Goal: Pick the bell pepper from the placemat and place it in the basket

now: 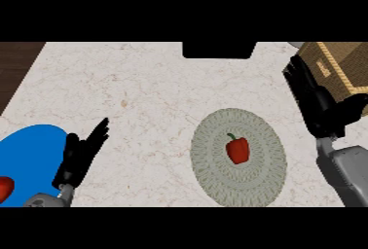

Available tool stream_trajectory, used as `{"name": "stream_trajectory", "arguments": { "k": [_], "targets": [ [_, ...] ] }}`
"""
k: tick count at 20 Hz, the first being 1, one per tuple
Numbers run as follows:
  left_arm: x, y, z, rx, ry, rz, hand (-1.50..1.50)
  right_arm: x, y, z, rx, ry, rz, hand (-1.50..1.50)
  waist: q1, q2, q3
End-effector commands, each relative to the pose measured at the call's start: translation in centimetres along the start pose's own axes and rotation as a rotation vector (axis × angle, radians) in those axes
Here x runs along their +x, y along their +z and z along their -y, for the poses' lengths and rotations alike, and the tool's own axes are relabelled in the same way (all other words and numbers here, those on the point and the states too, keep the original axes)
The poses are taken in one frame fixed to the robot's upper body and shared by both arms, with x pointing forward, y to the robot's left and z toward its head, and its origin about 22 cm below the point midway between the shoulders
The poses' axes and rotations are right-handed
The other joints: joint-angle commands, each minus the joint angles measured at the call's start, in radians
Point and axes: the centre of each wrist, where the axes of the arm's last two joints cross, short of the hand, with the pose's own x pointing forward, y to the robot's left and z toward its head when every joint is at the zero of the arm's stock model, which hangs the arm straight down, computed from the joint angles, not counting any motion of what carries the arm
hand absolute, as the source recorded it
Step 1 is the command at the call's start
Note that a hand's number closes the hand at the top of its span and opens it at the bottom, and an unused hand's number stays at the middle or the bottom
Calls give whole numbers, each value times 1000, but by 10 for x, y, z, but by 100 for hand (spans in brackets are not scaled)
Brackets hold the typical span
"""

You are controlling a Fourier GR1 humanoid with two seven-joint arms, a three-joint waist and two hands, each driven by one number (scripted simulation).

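A red bell pepper (238, 149) with a green stem lies in the middle of a round grey-green placemat (215, 170) on the marble counter. The woven basket (343, 68) stands at the far right, partly cut off by the view's edge. My right hand (320, 104) is raised to the right of the placemat, in front of the basket's left side, fingers straight and holding nothing. My left hand (81, 155) rests open at the lower left, fingers pointing up, well away from the pepper.
A blue plate (28, 155) sits at the lower left with a red item (4, 187) at its edge. A black rectangular object (219, 49) lies at the counter's far edge. Dark wood floor (14, 63) shows past the counter's left edge.
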Motion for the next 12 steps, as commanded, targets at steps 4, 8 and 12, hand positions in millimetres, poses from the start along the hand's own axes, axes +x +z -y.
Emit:
{"name": "stream_trajectory", "arguments": {
  "k": [4, 8, 12],
  "targets": [
    [52, -17, -37, 109, 22, 195, 0, 43, -42, -3, 291, -184, 270, 150, 45, 17, 16],
    [63, -20, -35, 103, 42, 216, 0, 68, -33, -41, 764, 127, 475, 150, 78, 15, 13],
    [77, -23, -52, 151, 69, 220, 0, 16, 11, -96, 855, 173, 676, -150, 5, 4, 14]
  ]
}}
